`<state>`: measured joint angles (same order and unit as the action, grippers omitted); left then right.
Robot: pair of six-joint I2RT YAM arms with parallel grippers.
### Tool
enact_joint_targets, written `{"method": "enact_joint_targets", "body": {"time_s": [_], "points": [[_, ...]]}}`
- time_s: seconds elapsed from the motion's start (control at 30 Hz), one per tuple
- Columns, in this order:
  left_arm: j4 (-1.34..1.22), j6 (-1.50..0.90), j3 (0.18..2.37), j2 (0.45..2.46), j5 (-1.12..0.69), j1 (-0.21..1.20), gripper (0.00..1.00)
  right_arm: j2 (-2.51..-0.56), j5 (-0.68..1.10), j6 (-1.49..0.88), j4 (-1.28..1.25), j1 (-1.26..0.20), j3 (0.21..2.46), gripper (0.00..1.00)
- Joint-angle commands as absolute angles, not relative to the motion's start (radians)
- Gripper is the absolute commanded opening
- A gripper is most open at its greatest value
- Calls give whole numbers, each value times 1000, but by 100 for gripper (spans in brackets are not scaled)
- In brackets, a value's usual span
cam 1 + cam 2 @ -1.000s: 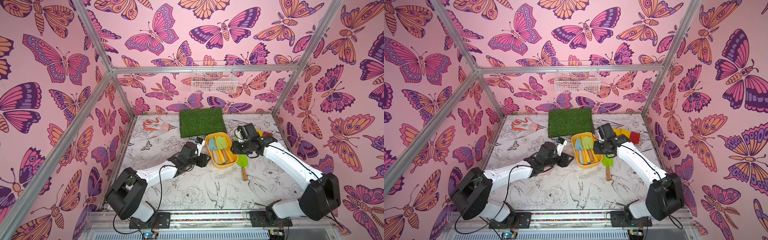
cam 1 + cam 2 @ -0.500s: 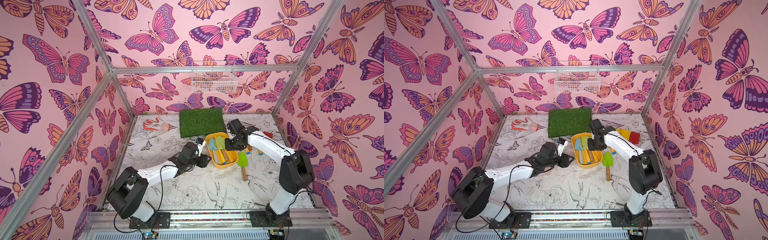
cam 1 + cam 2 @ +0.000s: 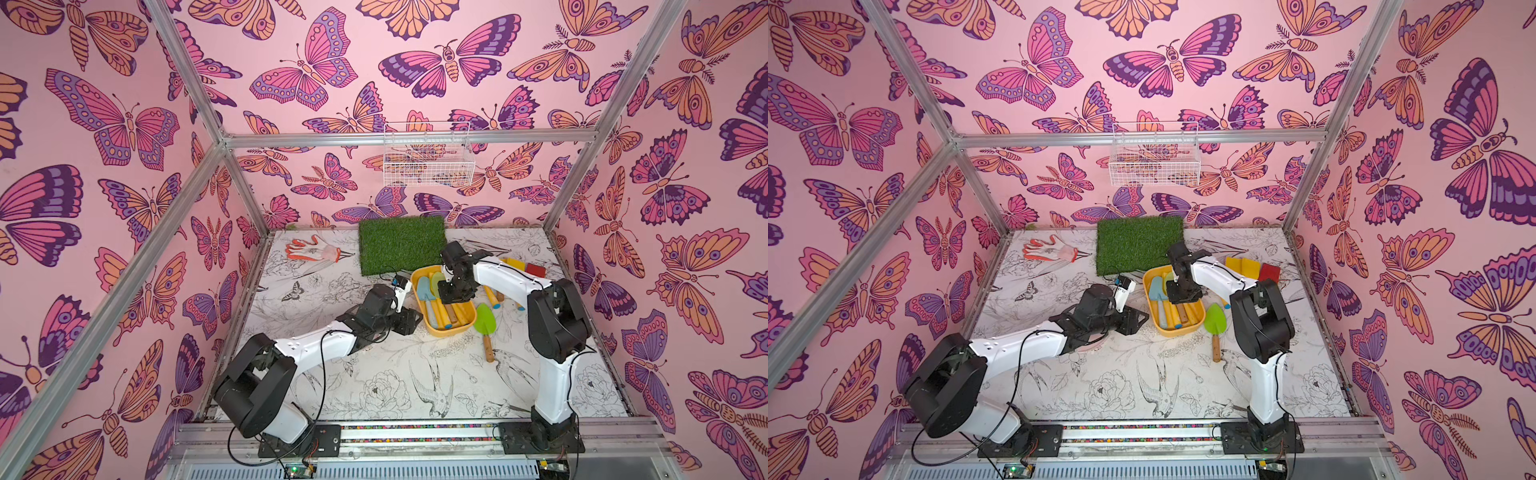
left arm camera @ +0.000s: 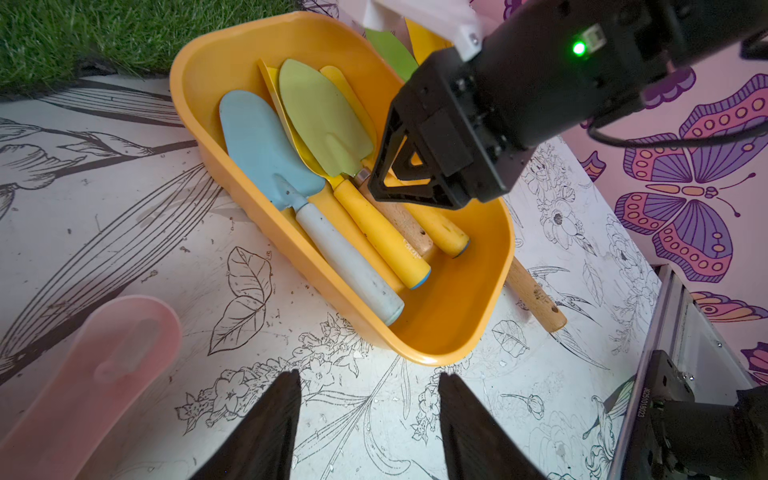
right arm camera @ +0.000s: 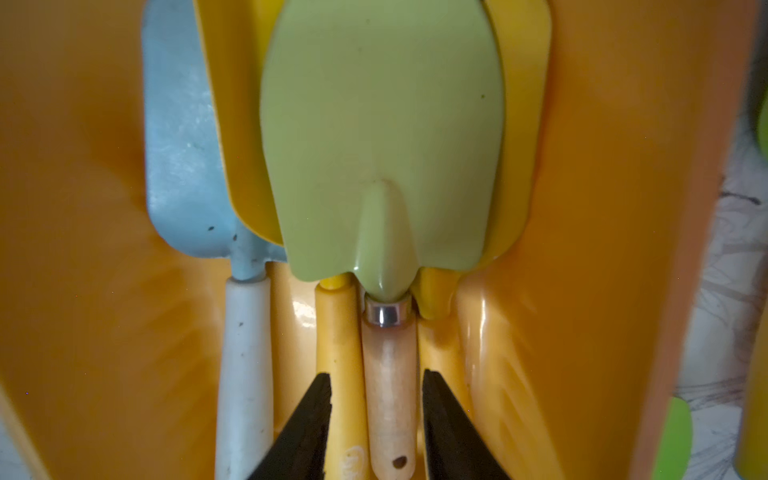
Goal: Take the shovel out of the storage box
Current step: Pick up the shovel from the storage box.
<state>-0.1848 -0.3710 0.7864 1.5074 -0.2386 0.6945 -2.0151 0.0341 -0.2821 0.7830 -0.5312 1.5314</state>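
Note:
The storage box (image 3: pixel 453 330) (image 3: pixel 1183 330) is a yellow-orange tub in the middle of the table. Several shovels lie in it side by side. A pale green shovel (image 5: pixel 382 145) (image 4: pixel 324 120) with a wooden handle lies on top, next to a blue shovel (image 4: pixel 266 153) and yellow ones. My right gripper (image 5: pixel 376 374) (image 3: pixel 451 297) is down in the box, open. Its fingers straddle the wooden handle and a yellow handle beside it. My left gripper (image 4: pixel 369 376) (image 3: pixel 409 320) hovers open above the table at the box's near left end, holding nothing.
A bright green shovel (image 3: pixel 484 326) lies on the table just right of the box. A grass mat (image 3: pixel 402 243) and a glove (image 3: pixel 311 251) lie behind. Yellow and red pieces (image 3: pixel 523 268) sit far right. A pink dustpan (image 4: pixel 83 374) lies by my left gripper. A wire basket (image 3: pixel 428 156) hangs on the back wall.
My right arm has swung left from beside the box to over it and dropped into it, its jaws narrowing around the handles. The left arm has stayed put.

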Motion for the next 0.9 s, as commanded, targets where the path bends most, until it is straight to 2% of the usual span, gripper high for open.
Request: {"method": "enact_joint_targets", "body": {"time_s": [0.0,0.47,0.67,0.8,0.87], "points": [[-172,-360,798,1514,-243,698,59,-2048,-4,-257,813,-538,1576,40],[-172,-357,795,1512,-240,698,59,-2146,-9,-263,817,-538,1615,34],[-171,-357,793,1506,-242,698,59,-2132,-30,-294,825,-538,1586,36],[-172,-359,792,1499,-244,698,59,-2139,-41,-291,827,-538,1574,30],[-171,-359,790,1495,-242,698,59,-2150,-38,-293,833,-538,1577,30]]}}
